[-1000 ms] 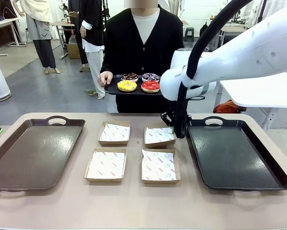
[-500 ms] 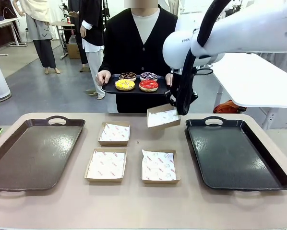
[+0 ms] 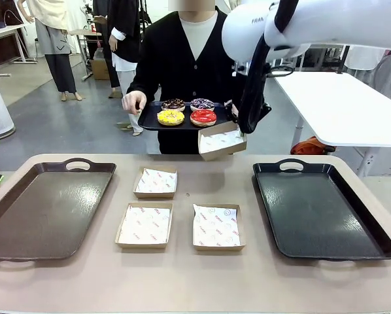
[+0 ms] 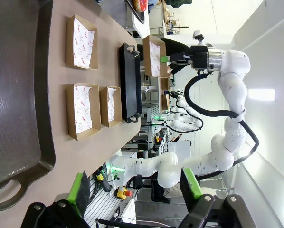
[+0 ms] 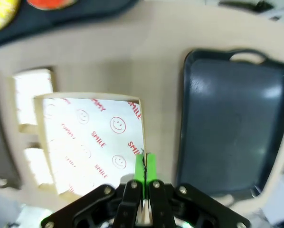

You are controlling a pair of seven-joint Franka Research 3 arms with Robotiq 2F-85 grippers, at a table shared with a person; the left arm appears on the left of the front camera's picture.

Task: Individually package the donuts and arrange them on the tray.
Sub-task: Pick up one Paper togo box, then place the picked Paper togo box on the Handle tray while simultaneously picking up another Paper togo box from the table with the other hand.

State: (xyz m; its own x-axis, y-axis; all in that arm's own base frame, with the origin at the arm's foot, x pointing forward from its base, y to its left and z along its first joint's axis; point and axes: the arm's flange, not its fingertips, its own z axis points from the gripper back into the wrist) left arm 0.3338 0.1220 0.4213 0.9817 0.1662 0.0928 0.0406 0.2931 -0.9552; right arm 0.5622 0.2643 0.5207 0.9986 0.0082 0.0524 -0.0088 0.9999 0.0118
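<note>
Barely begun: one box raised towards the donuts, none packaged yet

Taking the table's middle as the dial in the front view, all four donuts [image 3: 170, 117] (yellow, red, chocolate, dark sprinkled) sit at 12 o'clock beyond the far edge, on a serving tray [image 3: 150, 123] in a person's hand [image 3: 133, 101]. The right gripper [image 3: 238, 125], jaws closed on the rim of one lined box [image 3: 221, 140], holds it in the air at 1 o'clock, just beside that tray. Three more boxes [image 3: 145, 224] lie empty around the centre, and two table trays [image 3: 320, 212] at 9 and 3 o'clock hold nothing. The left gripper [image 4: 135, 187] has its jaws spread wide and empty, so by my reckoning every donut is yet to be boxed and arranged
</note>
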